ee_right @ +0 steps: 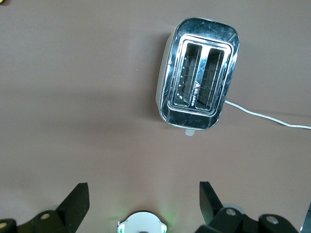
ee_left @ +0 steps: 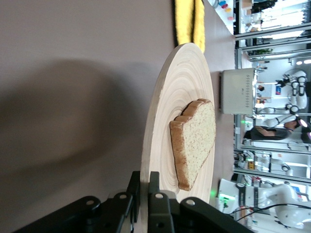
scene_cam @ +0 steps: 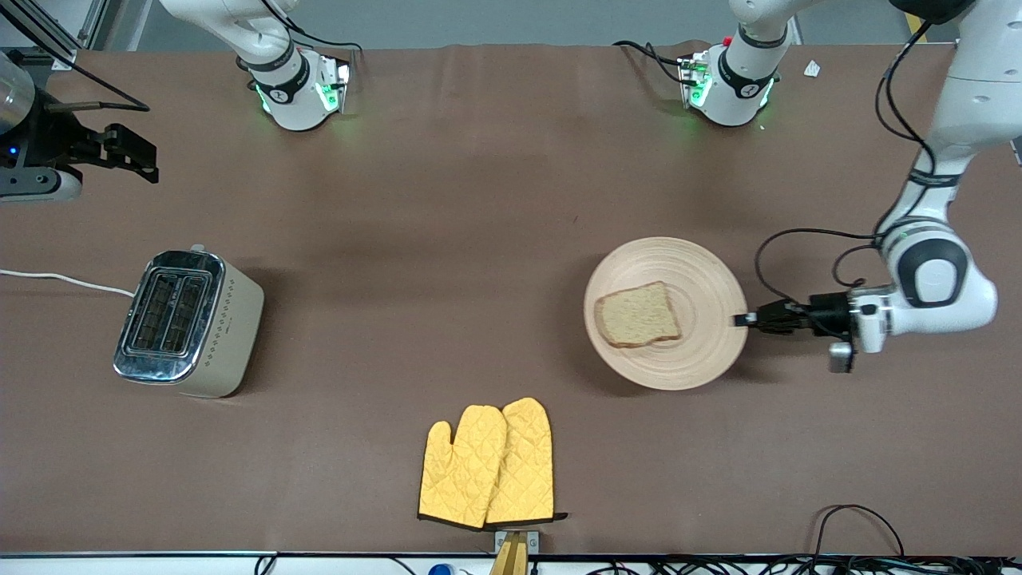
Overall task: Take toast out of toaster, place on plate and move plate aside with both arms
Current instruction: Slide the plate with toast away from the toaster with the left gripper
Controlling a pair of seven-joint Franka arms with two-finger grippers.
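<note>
Clamped on the rim of the plate (scene_cam: 701, 351), the left gripper (scene_cam: 744, 320) reaches in sideways from the left arm's end of the table (scene_cam: 479, 200); in the left wrist view its two black fingers (ee_left: 154, 194) pinch the wooden edge between them (ee_left: 145, 191). The plate (ee_left: 165, 126) casts a broad shadow on the brown cloth beside it and looks raised off the surface, though how far cannot be told.

Over at the right arm's end, the right gripper (scene_cam: 148, 164) hangs above the table's edge, farther from the front camera than the toaster (scene_cam: 188, 323). Its fingers (ee_right: 77, 201) stand wide apart with nothing between them, and its wrist camera looks down on the toaster (ee_right: 199, 80) with both slots unfilled. That arm waits.

By size after the table: the toaster stands nearer the right arm's end, chrome on top, cream on its side, a white cord (scene_cam: 64, 279) running off toward the table edge. The pale ringed plate sits toward the left arm's end. A pair of yellow quilted oven mitts (scene_cam: 489, 465) lies overlapped, closest of all to the front camera, between the toaster and plate. The toast (scene_cam: 637, 315) lies flat on the plate, somewhat off centre, away from the gripped rim (ee_left: 197, 141).
</note>
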